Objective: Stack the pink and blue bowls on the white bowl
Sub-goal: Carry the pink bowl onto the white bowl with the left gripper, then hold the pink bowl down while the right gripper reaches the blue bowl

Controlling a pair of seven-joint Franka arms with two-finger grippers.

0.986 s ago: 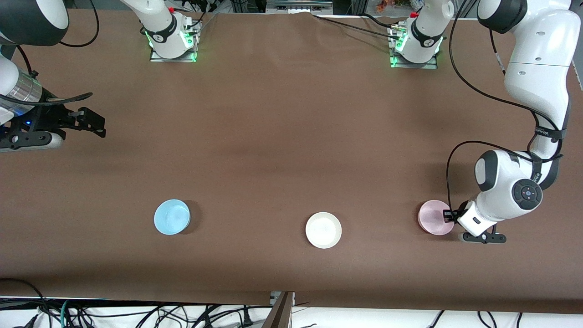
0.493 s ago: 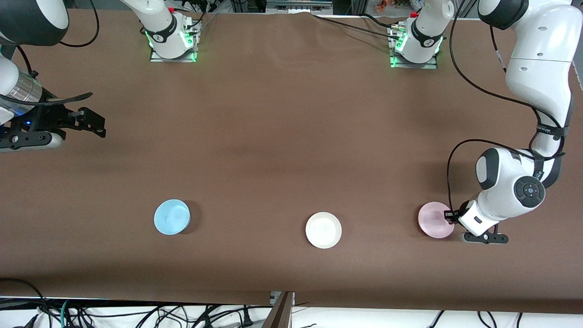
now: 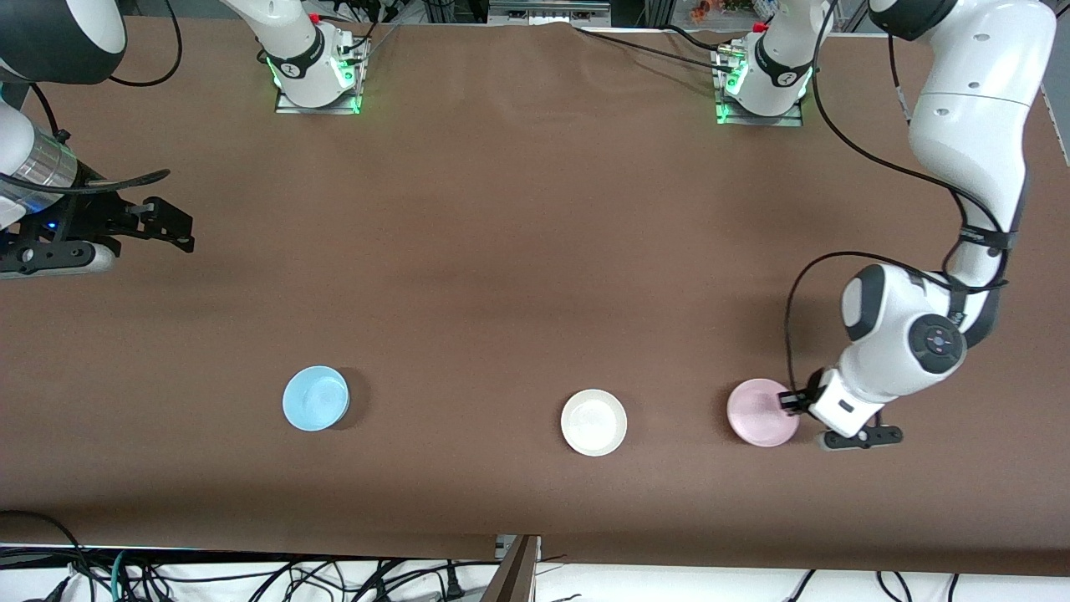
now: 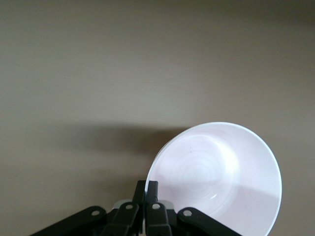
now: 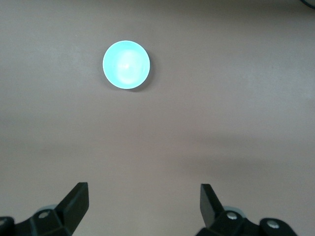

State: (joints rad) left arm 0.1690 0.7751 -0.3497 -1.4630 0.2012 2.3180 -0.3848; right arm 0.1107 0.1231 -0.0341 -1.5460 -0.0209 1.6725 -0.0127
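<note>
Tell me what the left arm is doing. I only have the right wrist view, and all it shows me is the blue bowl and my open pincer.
Observer: The left pincer is shut on the rim of the pink bowl, at the left arm's end of the table.
Operator: Where is the white bowl?
Observer: The white bowl sits on the table between the pink bowl and the blue bowl, with nothing in it.
Operator: And where does my right pincer hang?
Observer: The right pincer is over bare table at the right arm's end, apart from all three bowls; that arm waits.
</note>
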